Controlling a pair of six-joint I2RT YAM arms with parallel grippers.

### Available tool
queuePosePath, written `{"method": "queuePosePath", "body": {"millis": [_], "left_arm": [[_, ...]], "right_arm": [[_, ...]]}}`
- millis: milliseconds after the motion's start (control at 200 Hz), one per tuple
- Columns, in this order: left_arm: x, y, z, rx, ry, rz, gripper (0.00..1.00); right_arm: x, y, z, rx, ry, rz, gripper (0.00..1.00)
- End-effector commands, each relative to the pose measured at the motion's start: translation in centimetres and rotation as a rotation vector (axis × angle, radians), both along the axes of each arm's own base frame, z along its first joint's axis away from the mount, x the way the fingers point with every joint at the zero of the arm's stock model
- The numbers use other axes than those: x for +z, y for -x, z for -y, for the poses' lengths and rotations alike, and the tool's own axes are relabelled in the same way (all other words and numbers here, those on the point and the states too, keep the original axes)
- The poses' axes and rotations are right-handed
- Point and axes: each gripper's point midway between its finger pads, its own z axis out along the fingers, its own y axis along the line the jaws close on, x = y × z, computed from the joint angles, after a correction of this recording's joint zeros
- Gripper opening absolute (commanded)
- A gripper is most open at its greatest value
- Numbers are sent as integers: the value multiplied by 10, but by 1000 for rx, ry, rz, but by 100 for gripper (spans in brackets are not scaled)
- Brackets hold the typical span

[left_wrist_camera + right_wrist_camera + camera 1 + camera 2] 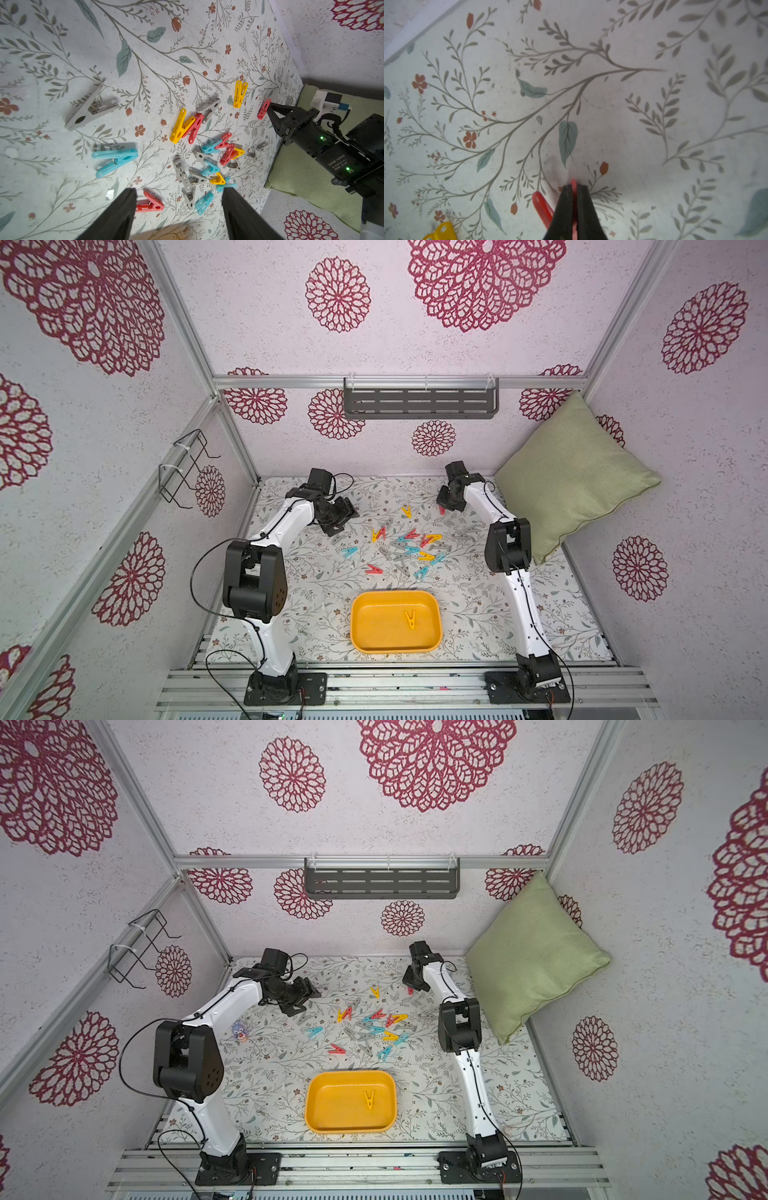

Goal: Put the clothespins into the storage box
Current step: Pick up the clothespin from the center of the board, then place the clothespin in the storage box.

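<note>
1. Your right fingers point(564, 207) are clenched on a red clothespin point(543, 205). One leg of it juts out beside the fingertips, and a thin red sliver shows between them.
2. That grasp is at the far side of the tabletop point(478, 614), near the green pillow point(573, 477). You cannot tell from these views whether the pin touches the surface or hangs just above it.
3. Your left fingers point(122, 212) are spread wide and hold nothing. They hover over the far left part of the tabletop and point toward the scatter.
4. The loose clothespins point(409, 547) lie mid-tabletop between your two arms. They are red, yellow, teal and grey, and several overlap.
5. A lone yellow clothespin point(407, 512) lies beyond the heap, near your right fingers. A teal clothespin point(350, 552) and a second red clothespin point(373, 570) lie apart on the left of the heap.
6. The storage box point(378, 626) sits at the near edge of the tabletop between the arm bases, apart from the scatter. It holds one yellow clothespin point(410, 619), which lies flat, right of centre.
7. A bluish toy figure point(238, 1031) stands beside your left arm's elbow.
</note>
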Motion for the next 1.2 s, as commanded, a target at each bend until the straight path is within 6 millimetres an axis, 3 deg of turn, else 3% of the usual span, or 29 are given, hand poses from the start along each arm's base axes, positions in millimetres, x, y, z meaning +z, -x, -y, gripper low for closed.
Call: {"method": "queuePosePath", "body": {"millis": [0, 165, 350, 530, 675, 941, 1196], "left_arm": [[20, 5, -6, 8, -11, 52, 72], [20, 16, -11, 32, -21, 51, 73], [15, 34, -20, 65, -40, 35, 73], [7, 51, -30, 94, -62, 17, 73], [3, 63, -39, 127, -77, 6, 73], [-5, 83, -49, 166, -74, -12, 73], [-15, 94, -44, 198, -23, -22, 73]], "right_arm": [[33, 8, -13, 54, -11, 34, 4], [69, 23, -45, 169, -31, 88, 1], [108, 63, -95, 357, -59, 149, 1], [137, 122, -144, 577, -93, 192, 1], [147, 183, -170, 737, -141, 203, 1], [147, 292, -181, 937, -232, 198, 2], [131, 369, -182, 1064, -243, 136, 2]]}}
